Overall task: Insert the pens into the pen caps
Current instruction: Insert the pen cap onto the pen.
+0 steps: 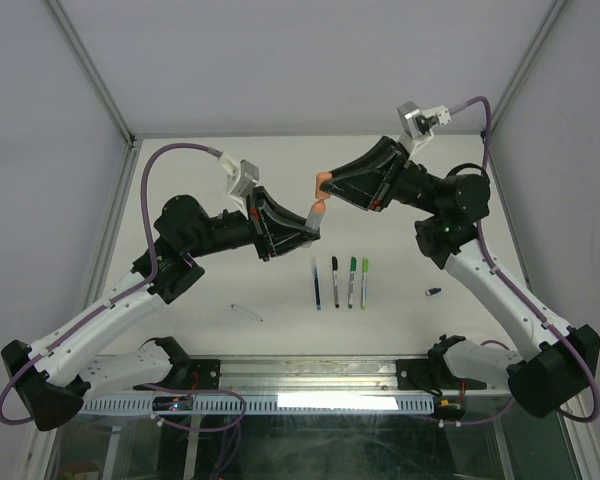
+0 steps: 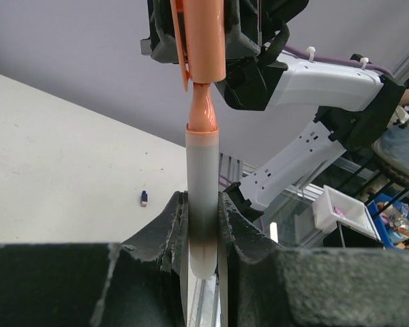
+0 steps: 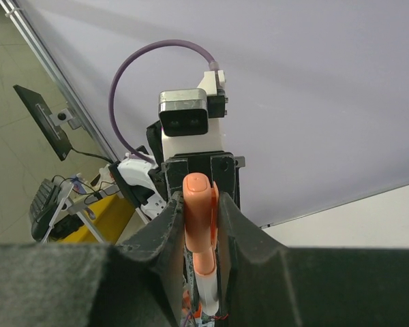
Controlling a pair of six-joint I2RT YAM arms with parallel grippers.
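The left gripper (image 2: 202, 208) is clamped on the lower part of a thick clear pen (image 2: 202, 163), 1 finger pressed to each side of the barrel. The pen stands upright in the left wrist view with its orange tip (image 2: 202, 112) pointing away from the jaws.

The right gripper (image 3: 200, 201) is closed on an orange cap (image 3: 199, 228), which sits squeezed between its 2 fingers. In the left wrist view the cap hangs directly in line above the pen, its open mouth meeting the narrow end of the orange tip. Whether the tip is just inside or only touching I cannot tell.

Both grippers meet in the air above the far middle of the white table (image 1: 200, 290).

Below them, 4 pens (image 1: 341, 282) lie side by side in a neat parallel row: dark blue, then black-topped, dark-green-topped and light-green-topped. A small dark blue cap (image 1: 433, 292) lies alone to the right of the row, near the right arm. A slim clear pen (image 1: 247, 312) lies at a slant to the left of the row, well apart from it.
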